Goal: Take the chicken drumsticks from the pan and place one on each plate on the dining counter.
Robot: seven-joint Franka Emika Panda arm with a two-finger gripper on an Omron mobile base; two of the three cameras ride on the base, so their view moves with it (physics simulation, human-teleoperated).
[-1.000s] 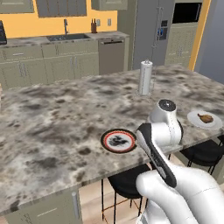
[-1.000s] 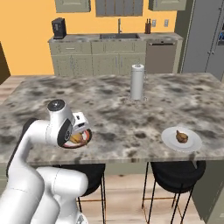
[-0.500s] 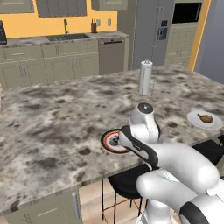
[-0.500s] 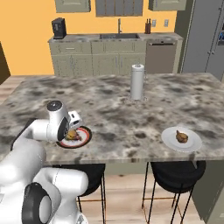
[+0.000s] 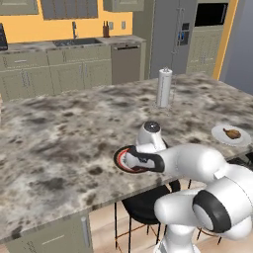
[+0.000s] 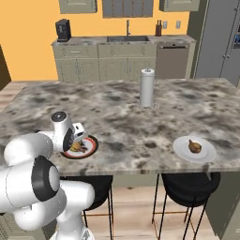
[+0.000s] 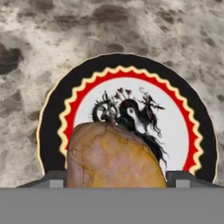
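My gripper is shut on a golden-brown chicken drumstick, held low over the plate with the dark reddish-black rim. That plate lies near the front edge of the dining counter, with my gripper right over it. From the right base view the gripper hangs over the same plate. The second drumstick rests on the plain white plate, also seen at the counter's right end. The pan is out of view.
A tall white paper towel roll stands upright mid-counter, behind both plates. Black stools sit under the counter's front edge. Kitchen cabinets and a sink line the far wall.
The arm has swung left and down, bringing the held drumstick from above the counter's front to just over the dark-rimmed plate. The white plate and its drumstick have not moved.
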